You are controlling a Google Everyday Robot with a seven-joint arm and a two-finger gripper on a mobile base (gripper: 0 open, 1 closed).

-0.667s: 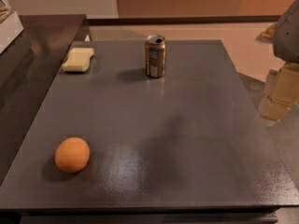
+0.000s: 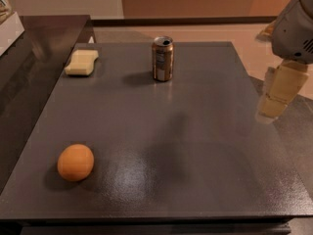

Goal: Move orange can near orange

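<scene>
The orange can (image 2: 162, 58) stands upright at the far middle of the dark table (image 2: 195, 131), brownish-orange sides and a silver top. The orange (image 2: 75, 162) lies near the front left corner of the table, far from the can. My gripper (image 2: 276, 96) hangs at the right edge of the view, over the table's right side, well to the right of the can and holding nothing that I can see. The grey arm housing (image 2: 296, 28) sits above it.
A pale yellow sponge (image 2: 82, 62) lies at the far left of the table, left of the can. A dark counter (image 2: 34, 48) adjoins the table on the left, with a white object (image 2: 9, 26) at its far edge.
The gripper and arm have shifted slightly left, closer over the table's right edge. The can, orange and sponge have not moved.
</scene>
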